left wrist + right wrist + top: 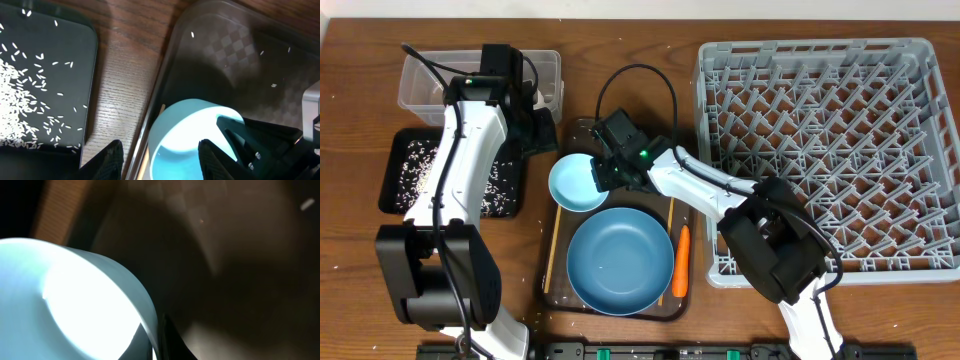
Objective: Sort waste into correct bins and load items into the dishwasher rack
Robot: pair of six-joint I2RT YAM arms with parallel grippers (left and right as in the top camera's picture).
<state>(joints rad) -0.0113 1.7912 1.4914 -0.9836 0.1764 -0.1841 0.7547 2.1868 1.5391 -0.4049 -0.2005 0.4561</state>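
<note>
Closest to the lens, in the right wrist view, is the small light-blue bowl point(75, 295). Its rim is thin, smooth and plain, and the inside looks very bright. At the bottom edge the right claw point(159, 342) is closed together on this rim, and only a little of its dark fingers can be seen.

From above, the bowl sits in the far left part of the dark-brown serving tray point(552, 292), and the claw grips it on the right side. Just near of it lies the large blue plate point(620, 262), round and plain. An orange carrot point(682, 262) lies along the right side of the plate. One of the thin wooden chopsticks point(553, 248) lies on each side of the plate.

The left claw point(160, 167) has its fingers apart and holds nothing. It hangs over the left edge of the serving tray, beside the bowl.

On the wooden surface point(125, 75) to the left is the shallow black tray point(395, 160) with white rice grains point(20, 100) scattered in it. The clear plastic tub point(420, 85) stands beyond it, farther away. The grey dishwasher rack point(840, 150) stands at the right.
</note>
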